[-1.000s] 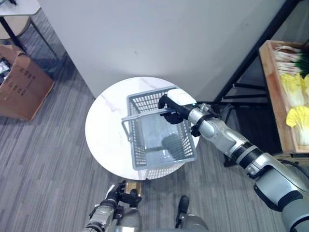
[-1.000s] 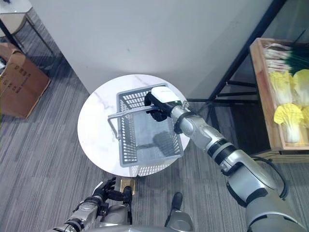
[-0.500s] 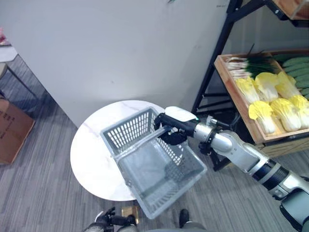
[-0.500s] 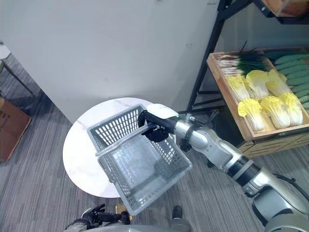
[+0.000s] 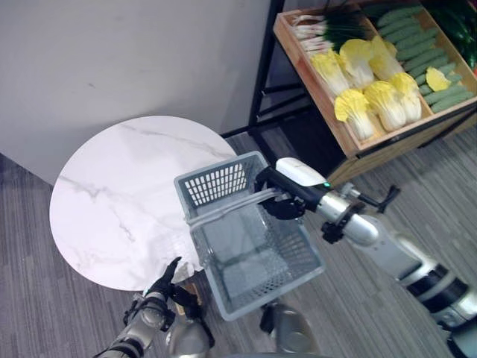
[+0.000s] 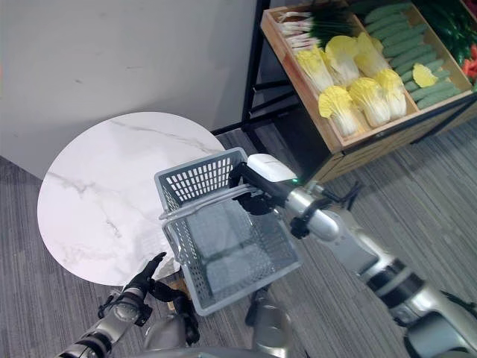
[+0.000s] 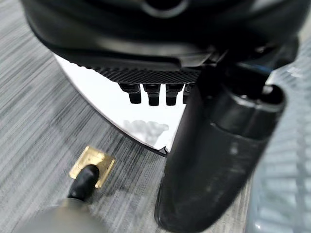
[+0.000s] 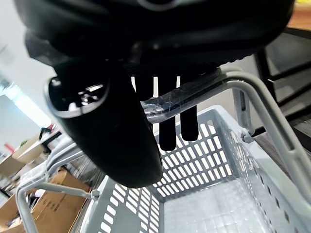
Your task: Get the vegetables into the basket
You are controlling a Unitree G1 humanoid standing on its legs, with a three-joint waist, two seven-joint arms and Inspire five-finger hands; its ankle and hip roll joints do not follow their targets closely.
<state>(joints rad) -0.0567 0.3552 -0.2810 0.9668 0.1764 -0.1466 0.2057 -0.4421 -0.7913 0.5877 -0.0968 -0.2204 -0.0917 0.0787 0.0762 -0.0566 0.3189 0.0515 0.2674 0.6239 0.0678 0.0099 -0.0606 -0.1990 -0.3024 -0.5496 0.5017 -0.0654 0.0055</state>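
One hand, the right hand, curls its fingers round the handle of the empty grey basket, holding it clear of the round marble tabletop. The left hand hangs low with fingers loosely spread, holding nothing. Yellow napa cabbages, scallions and cucumbers lie in the wooden shelf crate. Judged step: carrying the basket to the shelf; next, bring it within reach and free a hand for picking.

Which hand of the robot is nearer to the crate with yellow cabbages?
Right. The right hand grips the basket handle, just below the crate. The left hand hangs low beside the round table, farther away.
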